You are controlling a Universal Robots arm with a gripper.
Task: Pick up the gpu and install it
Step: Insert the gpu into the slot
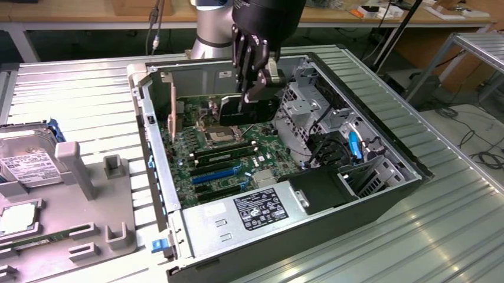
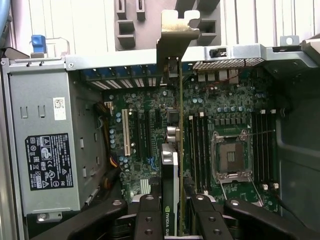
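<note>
Hanging over the open case (image 1: 390, 138), the gripper (image 1: 256, 94) has its jaws pinching the gpu (image 1: 245, 111), one finger on each face of the card. In the exterior view the gpu is over the board (image 1: 228, 159), at about 1 o'clock from the socket (image 1: 221, 137) and at 9 o'clock from the drive cage (image 1: 303, 103). The arm (image 1: 216, 23) enters that view at 12 o'clock. The power supply (image 1: 264, 209) fills the case's 6 o'clock end, and blue slots (image 1: 214, 175) lie between it and the socket. Outside the case, at 9 o'clock, a grey tray (image 1: 87, 194) carries a hard drive (image 1: 23, 165) near its own 9 o'clock edge.

In the wrist view the gpu (image 2: 172, 165) is seen edge-on, running away from the gripper (image 2: 175, 210) across the board (image 2: 150, 125). The fingers (image 2: 149, 215) press on it from both sides. Its silver bracket (image 2: 176, 32) stands at the far end, crossing the line of the case's rear wall (image 2: 100, 60), with the tray (image 2: 130, 30) behind it. The socket (image 2: 232, 157) lies to one side of the card and the power supply (image 2: 42, 145) to the other. Whether the card's lower edge touches any slot I cannot tell.
</note>
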